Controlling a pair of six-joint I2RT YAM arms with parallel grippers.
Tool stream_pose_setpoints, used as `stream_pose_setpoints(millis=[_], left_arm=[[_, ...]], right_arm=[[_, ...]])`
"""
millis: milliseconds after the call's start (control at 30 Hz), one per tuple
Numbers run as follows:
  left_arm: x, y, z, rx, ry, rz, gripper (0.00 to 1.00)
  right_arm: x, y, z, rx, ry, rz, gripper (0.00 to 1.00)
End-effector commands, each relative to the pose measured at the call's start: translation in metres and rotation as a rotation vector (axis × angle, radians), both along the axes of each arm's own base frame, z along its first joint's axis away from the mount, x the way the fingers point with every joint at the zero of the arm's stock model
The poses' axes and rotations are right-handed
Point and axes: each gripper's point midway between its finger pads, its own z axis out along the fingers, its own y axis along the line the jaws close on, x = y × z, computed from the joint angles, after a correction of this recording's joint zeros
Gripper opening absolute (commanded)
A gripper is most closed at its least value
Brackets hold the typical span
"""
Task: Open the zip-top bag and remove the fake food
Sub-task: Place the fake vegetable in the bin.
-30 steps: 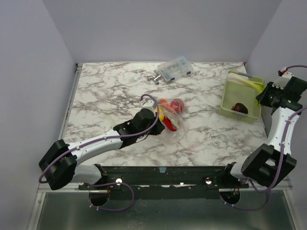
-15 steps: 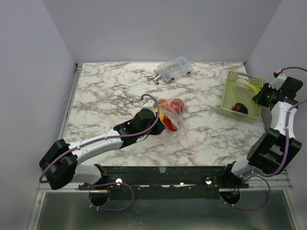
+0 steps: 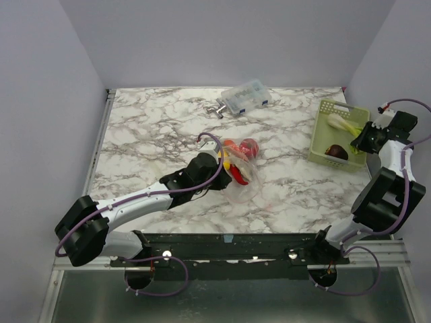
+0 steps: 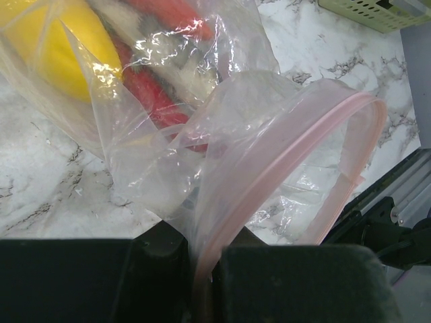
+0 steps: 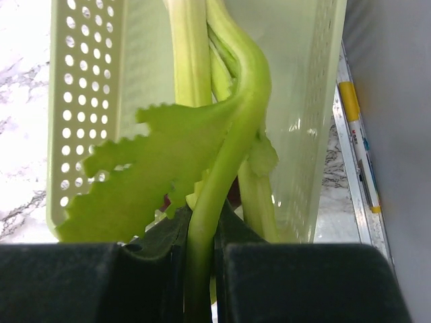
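Jaws: L gripper (image 4: 202,272) pinches zip-top bag (image 4: 225,134) | R gripper (image 5: 200,259) clamps stalk (image 5: 232,134) — over basket (image 5: 81,81)

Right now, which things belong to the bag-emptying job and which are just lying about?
Job: clear zip-top bag with pink zipper strip, pinched in the left jaws; yellow toy lemon and red toy pieces inside it; pale green leafy stalk in the right jaws; dark purple piece in the light green perforated basket.
Lying about: small clear plastic box; small metal fitting.
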Motion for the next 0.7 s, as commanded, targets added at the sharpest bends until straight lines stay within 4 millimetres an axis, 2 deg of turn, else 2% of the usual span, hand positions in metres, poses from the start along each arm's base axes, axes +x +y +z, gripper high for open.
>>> stream_pose_setpoints(millis=[0,233,367,500,600,667], left_arm=[[-0.001,-0.002,0.004,-0.026,0.001,-0.010,0.00],[-0.002,-0.004,0.005,-0.031,0.002,-0.014,0.00],[-0.002,-0.003,0.006,-0.031,0.001,-0.010,0.00],[-0.002,-0.002,0.006,-0.032,0.000,-0.009,0.00],[-0.002,-0.002,0.007,-0.032,-0.002,-0.008,0.00],[-0.002,-0.003,0.008,-0.032,-0.003,-0.008,0.00]], right_arm=[[0.005,-0.010,-0.009,-0.043,0.008,0.004,0.11],[0.008,-0.018,-0.023,-0.047,0.054,-0.005,0.19],[0.007,-0.019,-0.026,-0.051,0.066,-0.004,0.29],[0.006,-0.019,-0.015,-0.075,0.044,0.003,0.45],[0.006,-0.019,-0.002,-0.101,0.022,0.012,0.53],[0.005,-0.019,0.008,-0.116,0.005,0.018,0.54]])
